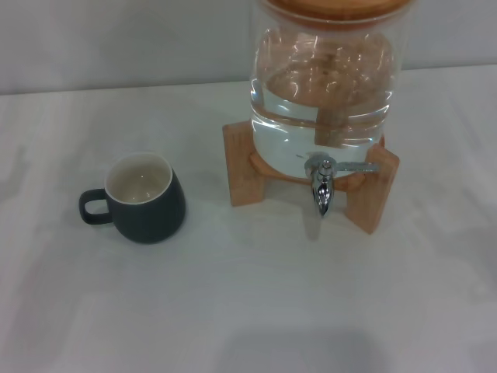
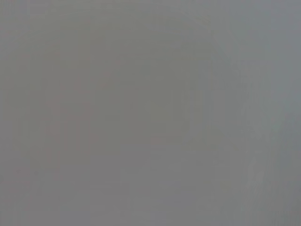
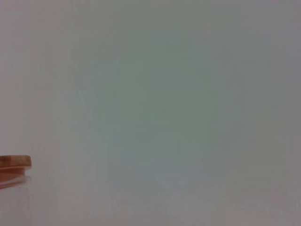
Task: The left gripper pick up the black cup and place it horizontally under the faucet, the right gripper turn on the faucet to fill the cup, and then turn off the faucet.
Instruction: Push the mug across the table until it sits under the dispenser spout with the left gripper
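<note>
Neither our left hand nor our right hand appears in any view, so we cannot tell how their fingers stand. The black cup [image 1: 142,197] sits upright on the white surface [image 1: 248,303], well to the left of the faucet [image 1: 321,180], its handle pointing away from it. The faucet juts from the glass dispenser [image 1: 326,85], which rests on a wooden stand [image 1: 242,165] and holds water.
</note>
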Controlling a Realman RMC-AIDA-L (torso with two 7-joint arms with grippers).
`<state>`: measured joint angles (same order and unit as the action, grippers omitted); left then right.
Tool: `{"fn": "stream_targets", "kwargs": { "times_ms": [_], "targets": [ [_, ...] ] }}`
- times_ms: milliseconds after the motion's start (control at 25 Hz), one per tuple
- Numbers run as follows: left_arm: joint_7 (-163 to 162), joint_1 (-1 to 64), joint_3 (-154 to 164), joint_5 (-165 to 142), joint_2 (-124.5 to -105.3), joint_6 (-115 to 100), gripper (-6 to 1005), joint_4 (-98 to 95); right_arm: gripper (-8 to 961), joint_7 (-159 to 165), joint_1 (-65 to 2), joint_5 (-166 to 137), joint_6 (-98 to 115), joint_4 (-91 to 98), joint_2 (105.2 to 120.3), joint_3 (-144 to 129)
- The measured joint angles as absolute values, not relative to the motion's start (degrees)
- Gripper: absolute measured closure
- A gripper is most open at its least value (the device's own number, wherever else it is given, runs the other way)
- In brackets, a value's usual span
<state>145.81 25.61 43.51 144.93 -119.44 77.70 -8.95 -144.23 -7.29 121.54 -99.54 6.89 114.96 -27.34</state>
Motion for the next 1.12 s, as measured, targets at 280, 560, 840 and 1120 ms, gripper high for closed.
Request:
{"fn": "stream_targets", "kwargs": {
  "times_ms": [280,560,840,1120],
  "targets": [
    [145.81,24.91,43.58,144.93,-119.41,78.73,105,-9.00,189,-144.19,-7.14,121.55,-99.86,6.85,114.96,-27.42],
    [143.81,23.71,45.49,143.64,-119.11,78.94,106,-9.66,190,-144.12,-7.03,121.55,-100.32,6.86,114.96,-27.42],
    [131.65,15.83,46.56,127.71,-118.63,78.41,106,-20.47,190,-142.03,-6.46,122.04,-100.56,8.66,114.86,-26.78],
    [128.04,10.94,46.24,116.18,-118.78,75.93,105,-22.25,190,-141.20,-5.87,122.26,-100.32,10.65,114.82,-25.26]
  ]
}}
